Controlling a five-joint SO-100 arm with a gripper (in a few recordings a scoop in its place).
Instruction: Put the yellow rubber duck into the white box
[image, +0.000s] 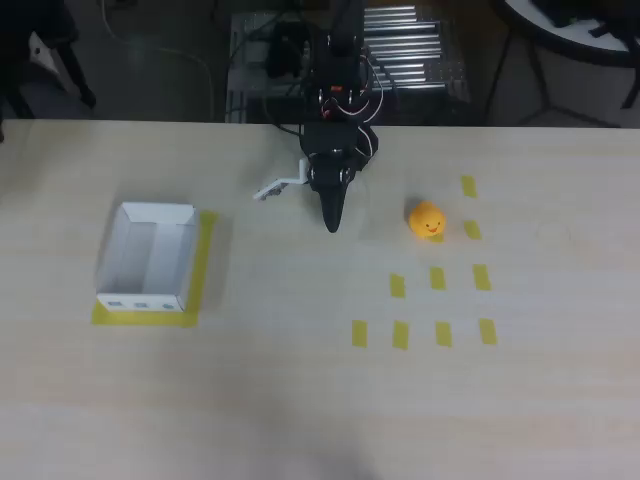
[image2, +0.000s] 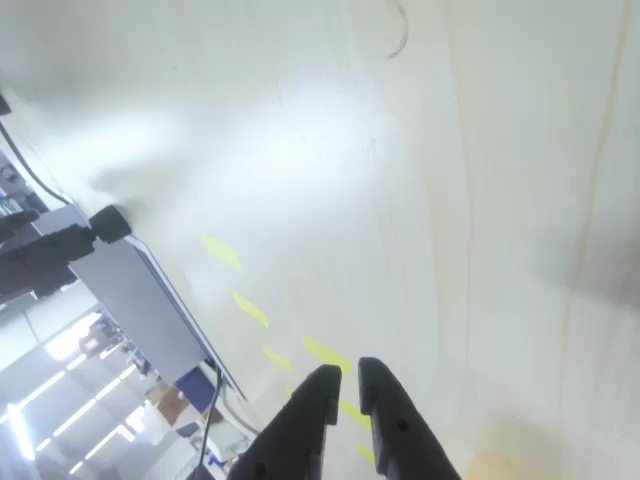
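Yellow rubber duck (image: 427, 220) sits on the pale wood table (image: 300, 400) in the overhead view, face turned toward the bottom edge of the picture with the little dark marks showing. It's so round from above that I can't really pick out a long axis. It's resting among the yellow tape rectangles (image: 438, 278), touching or just beside one of them, hard to tell which.

Relative to the claw: the gripper (image: 333, 222) is off to the duck's left in that view, apart from it, nothing between the fingers. Its black fingers come to a narrow point aimed at the bottom edge. In the wrist view the two fingertips (image2: 343, 388) sit nearly together with only a thin slit between them, so pretty much closed and empty.

White box (image: 148, 258) is well over on the left, sitting on a yellow tape patch, long side running top to bottom, dark marks on its near wall.

Wrist view is tilted and washed out by glare, with a blurry orange-ish smudge at the bottom edge I can't identify.
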